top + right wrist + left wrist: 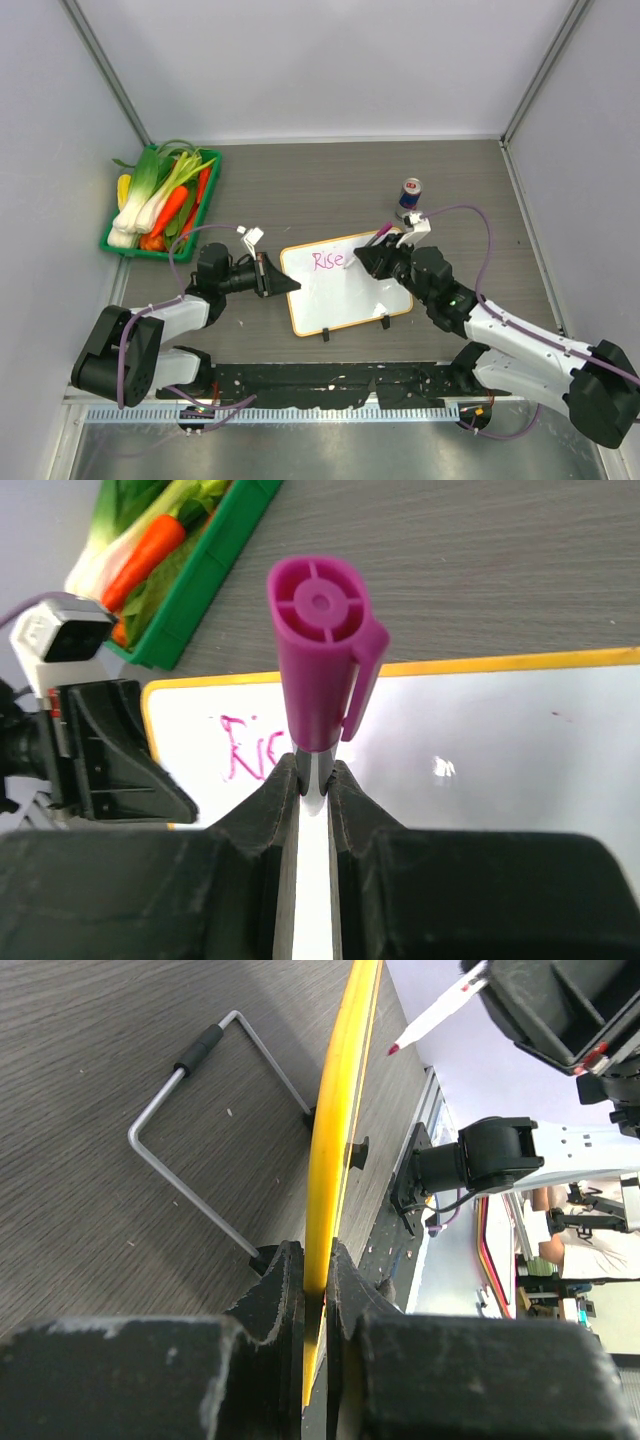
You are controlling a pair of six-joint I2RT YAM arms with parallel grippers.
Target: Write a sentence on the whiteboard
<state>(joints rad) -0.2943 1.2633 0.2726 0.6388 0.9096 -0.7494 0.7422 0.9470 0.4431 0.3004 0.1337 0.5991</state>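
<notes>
Low in the top view, our left gripper [272, 276] clamps the left edge of the whiteboard [350, 295], which sits mid-frame on the grey table [300, 180]. Our right gripper [368, 258], at the board's upper right, grips a magenta marker [381, 233]. The sentence [328, 261] reads "Rise". Beyond stand a can [410, 192] and, upper left, a green vegetable tray [150, 253].

Sentence [243, 748] half hidden behind marker cap [320, 630]; can label [410, 191] illegibly small.

Dark wood-grain table [330, 180]; pale, seemingly plain walls [330, 60].
</notes>
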